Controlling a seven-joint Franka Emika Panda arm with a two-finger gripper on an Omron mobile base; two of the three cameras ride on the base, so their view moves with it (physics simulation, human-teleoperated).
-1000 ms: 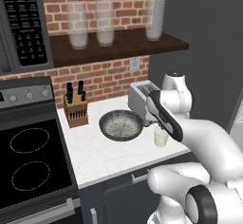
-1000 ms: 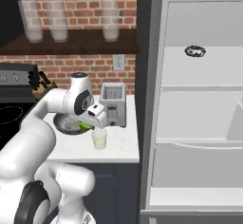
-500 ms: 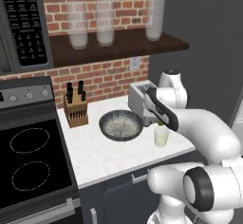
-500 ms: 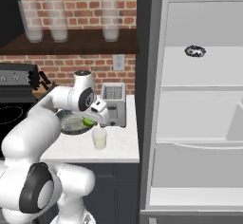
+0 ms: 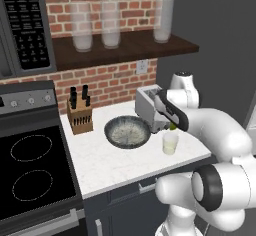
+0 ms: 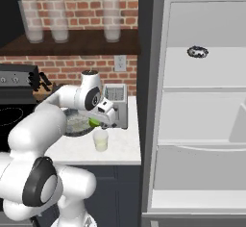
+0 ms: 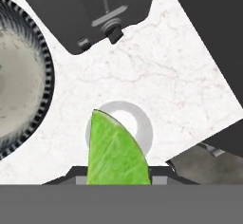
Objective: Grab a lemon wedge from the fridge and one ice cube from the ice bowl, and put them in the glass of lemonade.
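Note:
My gripper (image 5: 172,125) is shut on the bright green lemon wedge (image 5: 173,126), holding it just above the glass of lemonade (image 5: 170,143) on the white counter. From the right, the lemon wedge (image 6: 94,122) hangs over the glass (image 6: 101,140), up and slightly left of it. Seen from the hand, the wedge (image 7: 116,152) covers the left part of the glass's rim (image 7: 142,126) below. The ice bowl (image 5: 127,131) sits left of the glass, its ribbed side (image 7: 21,99) close by. The fridge (image 6: 192,24) stands open on the right.
A toaster (image 5: 148,107) stands right behind the glass, near the hand. A knife block (image 5: 80,116) sits by the stove (image 5: 30,170). Tall glasses (image 5: 111,24) line the shelf above. A small dark ring (image 6: 197,52) lies on the fridge's upper shelf.
The gripper, still holding the wedge, has drifted slightly toward the spot over the glass, and the arm's elbow has swung to a new pose.

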